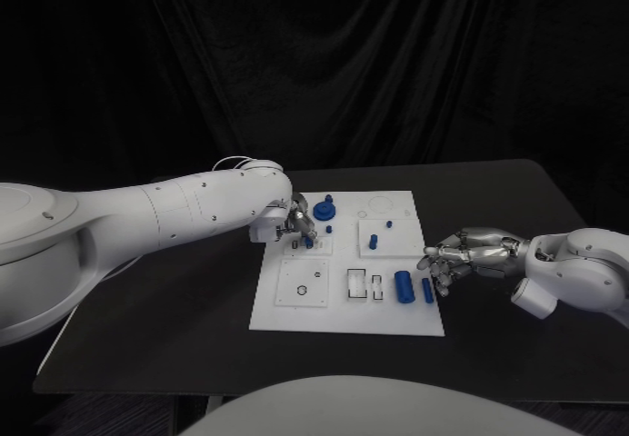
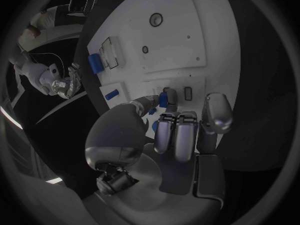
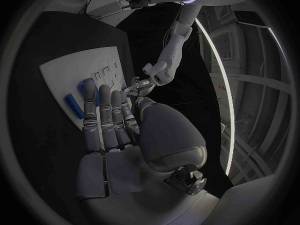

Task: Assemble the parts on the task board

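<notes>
The white task board (image 1: 299, 313) lies mid-table. My left hand (image 1: 294, 221) hovers over its left middle square and pinches a small blue peg (image 2: 164, 99) between thumb and fingertips, low over the board near a small slot. My right hand (image 1: 462, 257) sits at the board's right edge, fingers stretched out and holding nothing, just beside a thick blue cylinder (image 1: 404, 286) and a thin blue bar (image 1: 427, 291). A blue gear-shaped part (image 1: 326, 211) stands at the board's far end, and a blue peg (image 1: 373, 242) stands in the middle right square.
The board carries rectangular cut-outs (image 1: 365, 284) near its front and a round recess (image 1: 303, 291) in the front left square. Bare black table (image 1: 157, 327) lies to the left and front of the board. The far table edge runs behind the board.
</notes>
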Motion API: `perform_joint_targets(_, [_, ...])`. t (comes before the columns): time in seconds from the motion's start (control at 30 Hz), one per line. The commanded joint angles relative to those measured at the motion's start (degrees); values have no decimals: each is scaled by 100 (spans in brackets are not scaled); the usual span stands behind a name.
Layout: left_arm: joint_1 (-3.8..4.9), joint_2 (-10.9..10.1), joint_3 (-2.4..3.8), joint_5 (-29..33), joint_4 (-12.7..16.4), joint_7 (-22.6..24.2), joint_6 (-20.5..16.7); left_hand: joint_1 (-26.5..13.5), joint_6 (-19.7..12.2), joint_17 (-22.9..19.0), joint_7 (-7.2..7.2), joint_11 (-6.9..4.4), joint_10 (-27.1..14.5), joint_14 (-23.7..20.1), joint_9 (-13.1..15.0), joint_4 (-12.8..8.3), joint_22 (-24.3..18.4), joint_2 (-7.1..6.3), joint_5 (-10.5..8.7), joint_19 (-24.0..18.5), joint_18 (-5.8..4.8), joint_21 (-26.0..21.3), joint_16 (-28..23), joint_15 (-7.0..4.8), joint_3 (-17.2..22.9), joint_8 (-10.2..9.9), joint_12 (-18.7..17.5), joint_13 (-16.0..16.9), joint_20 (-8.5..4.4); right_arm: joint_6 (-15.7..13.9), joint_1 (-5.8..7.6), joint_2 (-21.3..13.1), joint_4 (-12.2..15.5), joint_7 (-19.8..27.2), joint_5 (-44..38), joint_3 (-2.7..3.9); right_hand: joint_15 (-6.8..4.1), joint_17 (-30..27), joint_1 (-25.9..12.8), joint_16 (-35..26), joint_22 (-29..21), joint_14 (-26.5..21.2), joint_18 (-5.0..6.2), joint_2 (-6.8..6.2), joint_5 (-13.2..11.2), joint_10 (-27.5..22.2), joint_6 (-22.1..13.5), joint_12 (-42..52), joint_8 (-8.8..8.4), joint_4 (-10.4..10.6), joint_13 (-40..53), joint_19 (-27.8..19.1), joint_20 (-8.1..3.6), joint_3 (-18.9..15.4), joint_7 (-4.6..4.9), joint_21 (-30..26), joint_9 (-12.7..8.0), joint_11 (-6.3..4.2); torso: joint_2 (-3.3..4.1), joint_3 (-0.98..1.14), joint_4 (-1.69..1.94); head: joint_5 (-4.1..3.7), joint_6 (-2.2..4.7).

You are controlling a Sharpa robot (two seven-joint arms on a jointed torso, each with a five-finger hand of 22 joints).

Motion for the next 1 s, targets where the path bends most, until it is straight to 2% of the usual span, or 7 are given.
perform_joint_targets(0.03, [-42, 6, -7, 43, 11, 95, -33, -17, -7, 1510, -17, 11, 334, 615, 6, -40, 249, 57, -28, -45, 92, -40, -6, -9, 59, -11, -39, 1308, -12, 67, -12, -1, 1, -52, 2, 4, -9, -10, -27, 36, -5, -37, 89, 8, -37, -25, -52, 23, 37, -8, -9, -36, 5, -29, 5, -38, -8, -4, -5, 12, 10, -7, 0])
perform_joint_targets(0.33, [-64, -33, -7, 43, 40, 68, -36, -13, -9, 1510, -18, 11, 327, 615, 4, -45, 245, 56, -29, -50, 94, -48, -6, -7, 62, -14, -47, 1303, -11, 86, -12, 6, -5, -72, 2, 4, -9, -10, -27, 36, -5, -37, 89, 8, -37, -25, -52, 23, 37, -8, -9, -36, 5, -29, 5, -38, -8, -4, -6, 9, -1, 12, 0])
perform_joint_targets(0.7, [-73, -89, -7, 43, 95, 28, -28, -7, -11, 1510, -19, 11, 324, 615, 3, -52, 238, 54, -28, -60, 97, -63, -6, -6, 64, -16, -50, 1301, -10, 89, -13, 3, -9, -93, 2, 4, -7, -20, -26, 42, -9, -42, 89, 11, -37, -31, -58, 28, 38, -9, -16, -36, 7, -32, 6, -45, -10, -3, -6, 11, 10, 11, 0])
perform_joint_targets(0.87, [-75, -111, -7, 43, 145, 10, -19, -5, -12, 1510, -19, 12, 314, 615, 2, -58, 226, 52, -28, -76, 103, -85, -6, -5, 65, -18, -61, 1294, -9, 83, -13, 4, -11, -103, 2, 4, -5, -32, -24, 48, -15, -52, 89, 6, -37, -41, -78, 32, 32, -10, -25, -37, 9, -38, 10, -54, -14, -1, -5, 11, 7, 47, 0])
perform_joint_targets(1.0, [-76, -124, -7, 43, 178, -4, -16, -5, -12, 1510, -19, 12, 314, 615, 2, -58, 226, 52, -28, -76, 103, -85, -6, -5, 65, -18, -61, 1294, -9, 87, -13, 2, -17, -118, 2, 4, -5, -32, -24, 48, -15, -52, 89, 6, -37, -41, -78, 32, 32, -10, -25, -37, 9, -38, 10, -54, -14, -1, -2, 9, 10, 33, 0])
